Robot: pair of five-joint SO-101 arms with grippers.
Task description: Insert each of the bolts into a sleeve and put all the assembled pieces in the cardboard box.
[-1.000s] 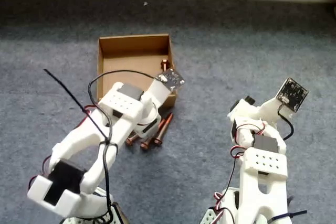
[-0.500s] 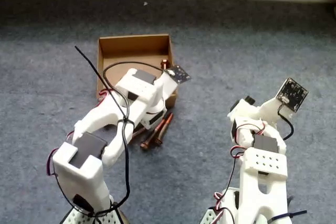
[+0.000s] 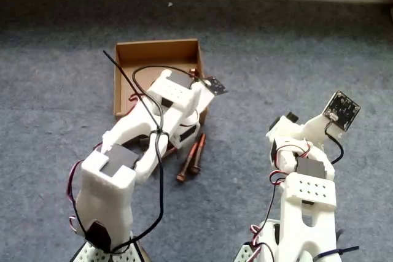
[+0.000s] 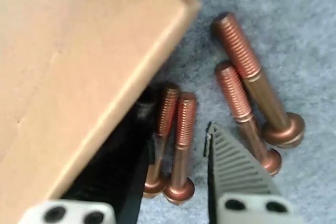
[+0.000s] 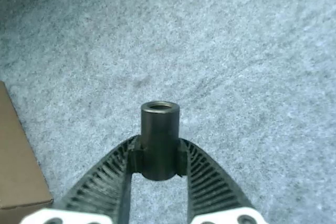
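Step in hand: bolt pickup. Left tool [image 4: 181, 139] was released, jaws straddling a bolt pair [image 4: 185, 114] lying side by side on the grey carpet, close by the front wall of the cardboard box [image 4: 79, 77]. Two more bolts [image 4: 247, 77] lay just to the right. Right tool [image 5: 157, 151], well right of the box, was clenched on a dark sleeve [image 5: 159, 124], open bore pointing away from the tool. Insertion not yet done. Next move likely needs the left tool to close on one bolt only. Both sit between the jaws and the box wall crowds one finger.
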